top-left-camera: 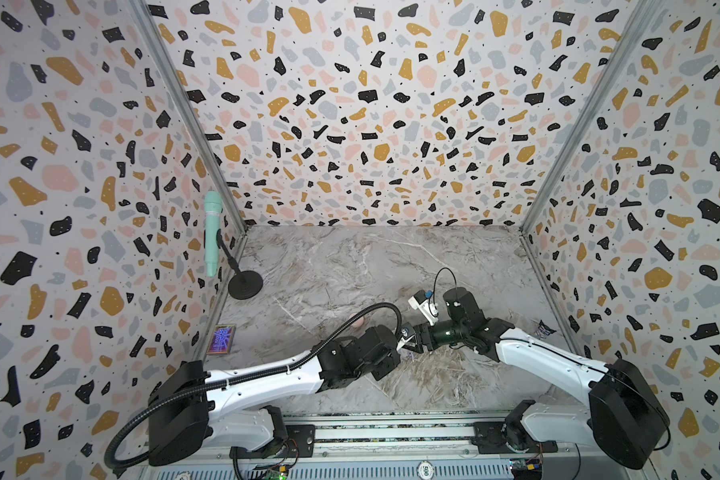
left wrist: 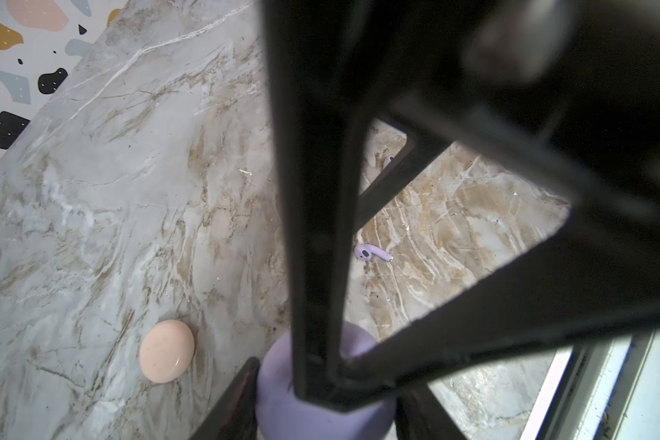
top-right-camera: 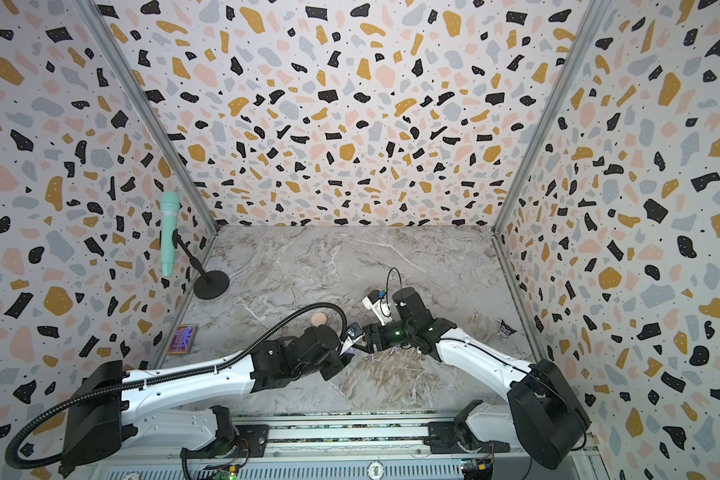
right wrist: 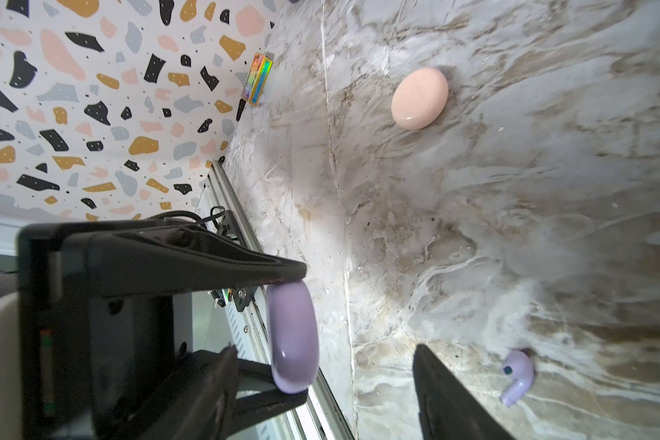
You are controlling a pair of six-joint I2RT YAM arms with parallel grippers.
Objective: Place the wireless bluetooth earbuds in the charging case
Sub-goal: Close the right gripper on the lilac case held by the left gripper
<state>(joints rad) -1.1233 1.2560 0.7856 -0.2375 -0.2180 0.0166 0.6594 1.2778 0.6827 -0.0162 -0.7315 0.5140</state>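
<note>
Lavender case (right wrist: 292, 339) sits clamped in the left pincer (right wrist: 302, 335), steadied so the right pincer (top-right-camera: 356, 343), spread and empty just beside, can probably open it.

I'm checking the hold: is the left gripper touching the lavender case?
Touching. In the right wrist view the left gripper clamps the lavender case, a finger pressed on each side.

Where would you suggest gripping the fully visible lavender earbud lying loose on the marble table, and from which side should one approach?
Probably pinch the lavender earbud across its rounded head, coming straight down from above. It lies flat on its side on the marble table, so nothing blocks a top approach, and this leaves the thin stem free for the lavender case.
</note>
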